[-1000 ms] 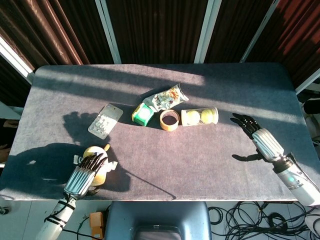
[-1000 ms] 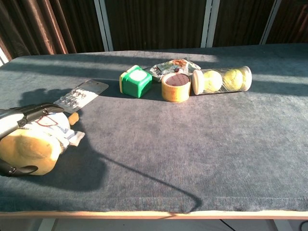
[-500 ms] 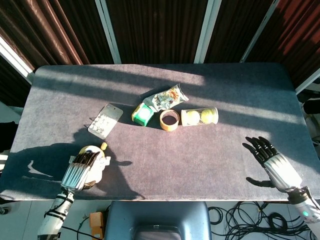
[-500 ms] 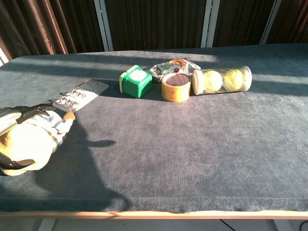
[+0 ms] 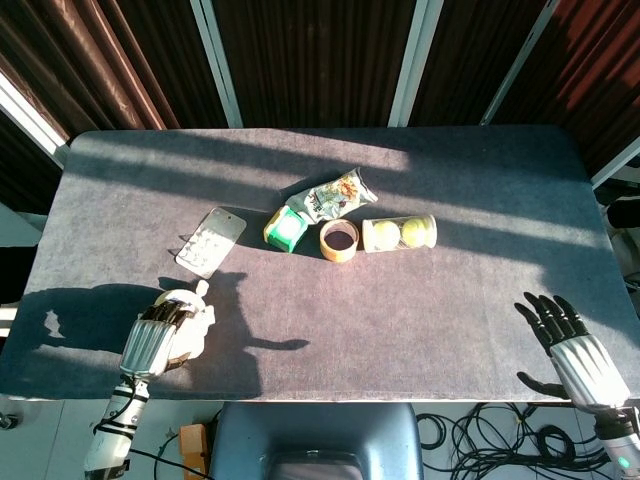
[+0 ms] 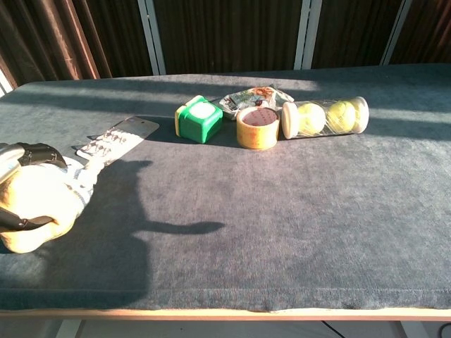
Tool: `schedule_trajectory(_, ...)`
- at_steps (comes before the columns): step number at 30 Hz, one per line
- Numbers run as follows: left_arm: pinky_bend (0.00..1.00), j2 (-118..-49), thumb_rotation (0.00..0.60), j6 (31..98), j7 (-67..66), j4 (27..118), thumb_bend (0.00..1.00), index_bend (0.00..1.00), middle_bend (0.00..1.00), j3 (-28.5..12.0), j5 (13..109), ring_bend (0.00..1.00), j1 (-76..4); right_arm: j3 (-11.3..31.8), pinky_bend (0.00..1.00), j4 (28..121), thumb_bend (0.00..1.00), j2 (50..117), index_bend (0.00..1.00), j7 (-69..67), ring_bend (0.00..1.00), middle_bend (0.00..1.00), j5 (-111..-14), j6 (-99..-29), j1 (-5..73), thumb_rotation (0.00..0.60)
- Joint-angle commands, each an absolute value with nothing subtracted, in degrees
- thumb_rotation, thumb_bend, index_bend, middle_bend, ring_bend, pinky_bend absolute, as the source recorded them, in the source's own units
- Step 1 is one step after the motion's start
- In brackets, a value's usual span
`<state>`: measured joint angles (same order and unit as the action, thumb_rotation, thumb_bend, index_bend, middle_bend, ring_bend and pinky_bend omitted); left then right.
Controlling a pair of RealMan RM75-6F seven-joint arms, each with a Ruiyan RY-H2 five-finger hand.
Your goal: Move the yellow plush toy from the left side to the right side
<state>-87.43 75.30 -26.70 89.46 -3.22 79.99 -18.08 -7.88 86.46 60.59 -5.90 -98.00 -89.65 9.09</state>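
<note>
1. Head view: the left hand [image 5: 160, 335] grasps the yellow plush toy [image 5: 190, 325] from above, fingers wrapped over it, at the near left edge of the table [image 5: 420, 320].
2. Head view: the right hand [image 5: 570, 345] hangs at the table's near right corner, fingers spread apart and grasping nothing.
3. Head view: a wide bare stretch of grey cloth lies between the toy and the right hand, along the whole near half of the table.
4. Head view: mid-table, in a loose row, sit a blister pack [image 5: 211, 241], a green cube [image 5: 285, 229], a crumpled snack bag [image 5: 330, 196], a tape roll [image 5: 339, 240] and a clear tube of tennis balls [image 5: 400, 233]; all but the blister pack are well apart from the toy, and the far edge behind them is bare.
5. Chest view: the yellow plush toy [image 6: 39, 204] rests at the left margin on the cloth, dark fingers [image 6: 39, 153] curled across its top; the blister pack [image 6: 118, 139] lies just beyond it.
6. Chest view: the green cube [image 6: 198, 118], tape roll [image 6: 257, 127] and tube [image 6: 325, 117] stand side by side, the tube lying on its side and touching the roll; the snack bag [image 6: 255, 96] sits behind them.
7. Chest view: the bag's print is too small to read; no other writing can be made out.
</note>
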Motion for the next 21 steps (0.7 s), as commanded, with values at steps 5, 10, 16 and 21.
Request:
schedule_trajectory(5,0.99,-86.1,0.6,77.5,-26.0,92.2,0.29,0.46,0.77,-5.2,84.8,0.79,-20.1,-8.0,0.0,84.9,0.0,61.1,0.02,-4.4,0.0,0.0,-101.1,-91.6,7.7,0.6)
schedule_trajectory(10,0.99,-86.5,0.6,76.6,-31.7,96.6,0.29,0.46,0.77,-9.0,85.5,0.79,-23.7,-8.0,0.01,83.7,0.0,61.2,0.02,-4.8,0.0,0.0,-102.5,-93.0,6.7,0.6)
schedule_trajectory(16,0.99,-89.1,0.6,71.8,-39.6,102.5,0.29,0.46,0.77,-14.2,79.1,0.79,-29.0,-7.6,0.01,82.5,0.0,61.3,0.02,-6.8,0.0,0.0,-102.3,-94.7,5.3,0.6)
schedule_trajectory(21,0.99,-93.0,0.6,71.2,-44.2,106.6,0.29,0.46,0.76,-16.2,73.1,0.79,-31.5,-7.1,0.01,82.8,0.0,60.7,0.02,-8.4,0.0,0.0,-101.8,-94.7,4.9,0.6)
